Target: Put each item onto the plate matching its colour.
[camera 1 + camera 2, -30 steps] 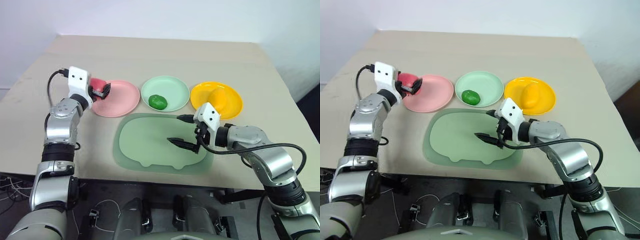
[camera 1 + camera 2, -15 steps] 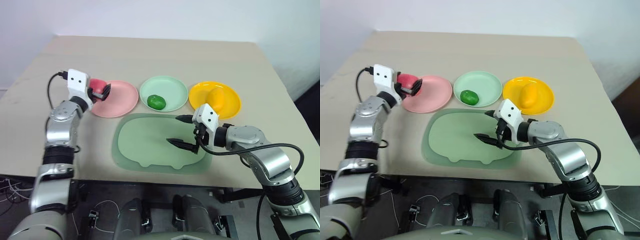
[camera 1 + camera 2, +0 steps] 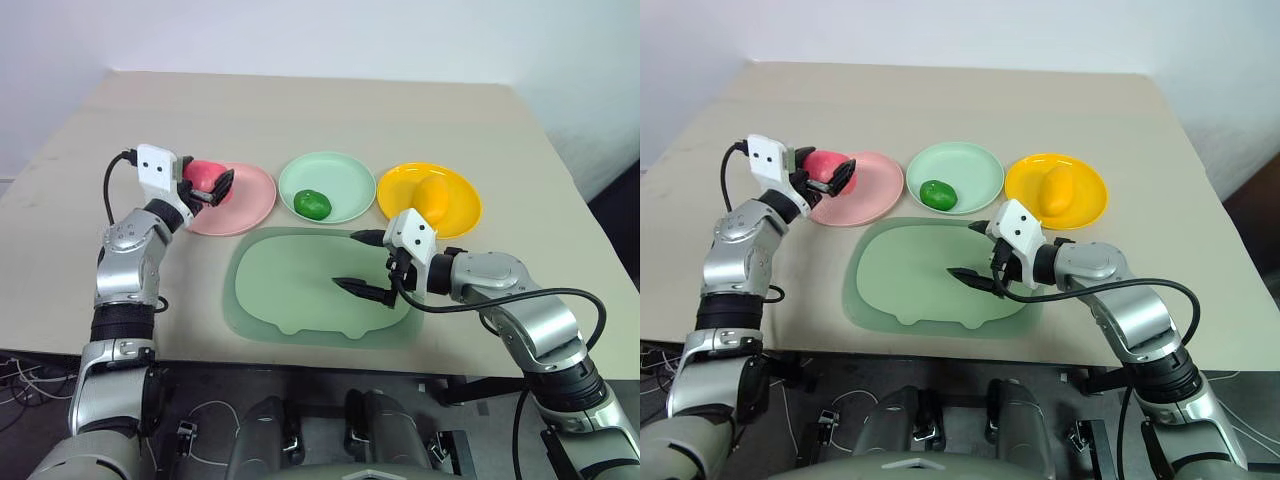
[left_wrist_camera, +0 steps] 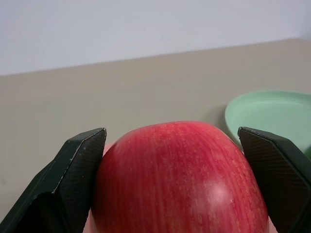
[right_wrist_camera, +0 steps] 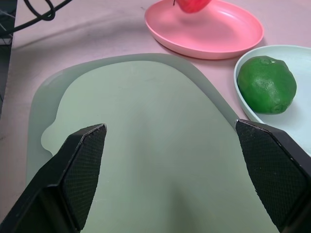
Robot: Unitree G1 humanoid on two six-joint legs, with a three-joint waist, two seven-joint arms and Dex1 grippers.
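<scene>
My left gripper is shut on the pink-red apple and holds it just above the left rim of the pale pink plate. In the left wrist view the apple sits tight between both fingers. The dark green fruit lies on the mint green plate. On the yellow-orange plate rests the mango. My right gripper hangs open over the large tray, holding nothing.
The large pale-green tray lies bare in front of the three plates, near the table's front edge. Beyond the plates the beige tabletop stretches back to a white wall.
My left gripper has carried the apple a little to the right, further over the pink plate's rim. The right arm has stayed where it was.
</scene>
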